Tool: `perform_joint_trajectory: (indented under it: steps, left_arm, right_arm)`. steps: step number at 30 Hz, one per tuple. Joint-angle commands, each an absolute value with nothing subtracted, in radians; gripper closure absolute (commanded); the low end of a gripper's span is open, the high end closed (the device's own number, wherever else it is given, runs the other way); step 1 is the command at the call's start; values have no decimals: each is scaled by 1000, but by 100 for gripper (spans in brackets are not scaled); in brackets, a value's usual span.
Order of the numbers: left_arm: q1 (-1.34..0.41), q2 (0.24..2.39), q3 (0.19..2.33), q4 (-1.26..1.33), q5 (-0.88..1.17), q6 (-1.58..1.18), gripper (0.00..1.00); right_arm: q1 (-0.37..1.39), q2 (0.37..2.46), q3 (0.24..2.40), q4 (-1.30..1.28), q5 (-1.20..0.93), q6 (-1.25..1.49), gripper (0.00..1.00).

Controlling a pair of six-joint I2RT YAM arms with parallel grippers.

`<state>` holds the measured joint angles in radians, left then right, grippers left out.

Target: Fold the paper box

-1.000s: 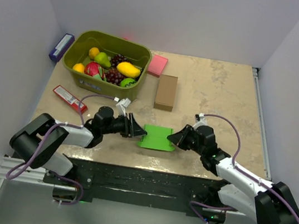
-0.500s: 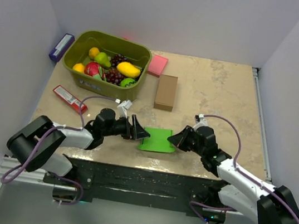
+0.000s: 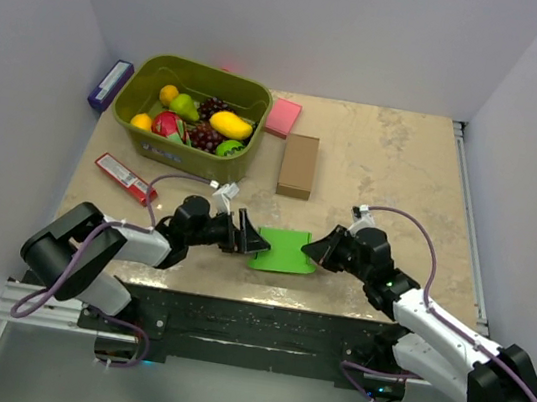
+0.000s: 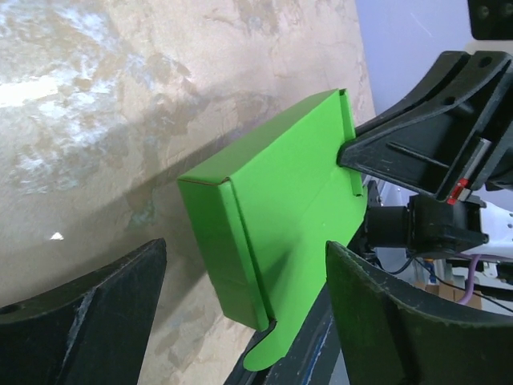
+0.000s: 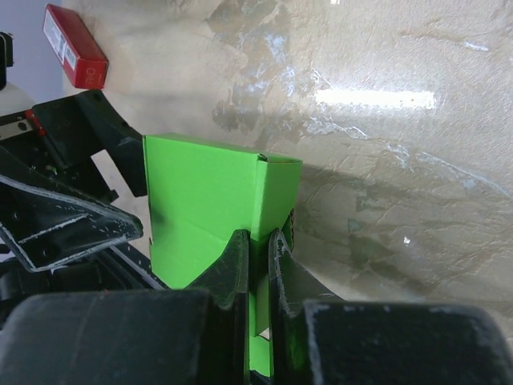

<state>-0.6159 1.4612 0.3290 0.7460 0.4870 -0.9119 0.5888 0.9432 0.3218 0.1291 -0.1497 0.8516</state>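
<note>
The paper box (image 3: 282,250) is a bright green folded block held in the air near the table's front edge, between both arms. It also shows in the left wrist view (image 4: 272,216) and the right wrist view (image 5: 204,204). My right gripper (image 3: 313,251) is shut on the box's right end wall, its jaws pinching the thin card (image 5: 258,249). My left gripper (image 3: 254,241) is open at the box's left end, one finger (image 4: 80,313) on each side of the end, not touching it. A rounded tab sticks out at the box's near corner.
A green bin (image 3: 145,94) of toy fruit stands at the back left. A brown cardboard box (image 3: 298,165) and a pink pad (image 3: 283,117) lie behind the paper box. A red packet (image 3: 124,178) lies at the left, a purple item (image 3: 110,84) against the left wall.
The box has shifted slightly and now is tilted, held by the right gripper. The left gripper has opened and stayed at the box's left end.
</note>
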Motion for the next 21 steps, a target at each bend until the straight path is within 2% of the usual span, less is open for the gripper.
perform_joint_trajectory:
  steps: [1,2,5,6,7,11,14,17,18,20,21]
  left_arm:
    - [-658,1488,359,887,531,-948,18]
    - [-666,1506,367,928,538,-959,19]
    - [-678,1548,344,1090,567,-1046,33]
    - [-678,1555,333,1132,566,-1069,43]
    - [-678,1563,316,1190,565,-1100,48]
    - [-681,1575,311,1216,561,-1121,66]
    - [-681,1595,308,1244,569,-1143,74]
    - [-681,1623,302,1291,583,-1178,80]
    - [-681,1629,299,1302,589,-1193,82]
    - [-680,1647,296,1321,604,-1203,85]
    - [-680,1654,296,1325,610,-1210,86]
  right_arm:
    - [591,940,360,158,-167,854,100]
    - [591,945,359,164,-169,854,100]
    - [591,960,350,187,-169,853,100]
    - [591,963,342,189,-164,853,100]
    - [592,966,342,189,-158,850,100]
    - [591,965,339,175,-132,819,100]
    - [592,962,360,155,-130,787,97]
    - [591,947,393,98,-109,756,76]
    - [591,939,400,68,-103,749,64]
    - [591,908,417,40,-81,730,54]
    - [591,899,423,11,-75,724,45]
